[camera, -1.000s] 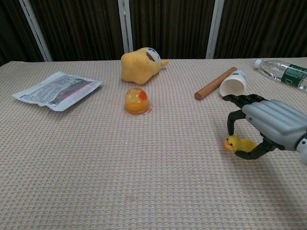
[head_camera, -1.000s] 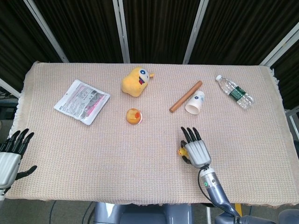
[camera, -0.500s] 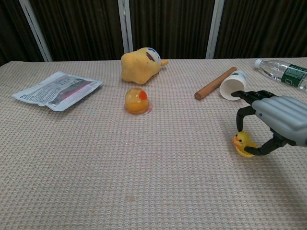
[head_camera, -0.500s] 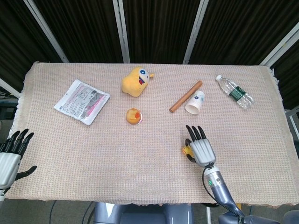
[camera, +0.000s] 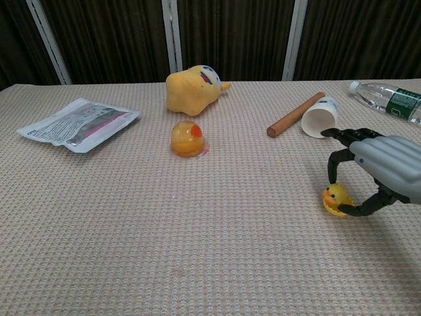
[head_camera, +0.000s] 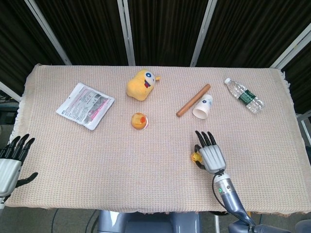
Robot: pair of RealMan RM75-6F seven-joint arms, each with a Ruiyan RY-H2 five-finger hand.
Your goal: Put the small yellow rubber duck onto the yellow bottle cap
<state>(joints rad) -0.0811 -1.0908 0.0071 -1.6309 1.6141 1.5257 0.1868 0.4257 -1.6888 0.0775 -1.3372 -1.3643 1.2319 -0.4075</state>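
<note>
One hand is doing the work: the right hand (camera: 385,172), grey-backed with black fingers, arches over the small yellow rubber duck (camera: 337,198) at the near right of the woven beige table cover (camera: 197,250). A black fingertip (camera: 333,176) comes down just behind the duck's head and the thumb curls in under its near side, so the toy looks lightly pinched between them; whether both pads really press on it I cannot tell, and the duck appears to sit on the cloth, not lifted.

That loose hold is the main risk. A rounded, squashy toy caught only at the tips could squirt out or roll over as the hand rises, and a fall would leave it tipped or out of reach near the table edge.

Well apart to the left lies the yellow bottle cap (camera: 188,139), a small domed target with an orange patch. Its top gives little seat, so a duck released off-centre or tilted would probably slide off, and a low approach might knock the cap away.

Near the carrying path lie a white paper cup (camera: 320,117) on its side and a brown wooden rod (camera: 295,114), which a wide swing could catch.

Far off at the near left corner, the left hand (head_camera: 10,162) rests spread and holding nothing.
</note>
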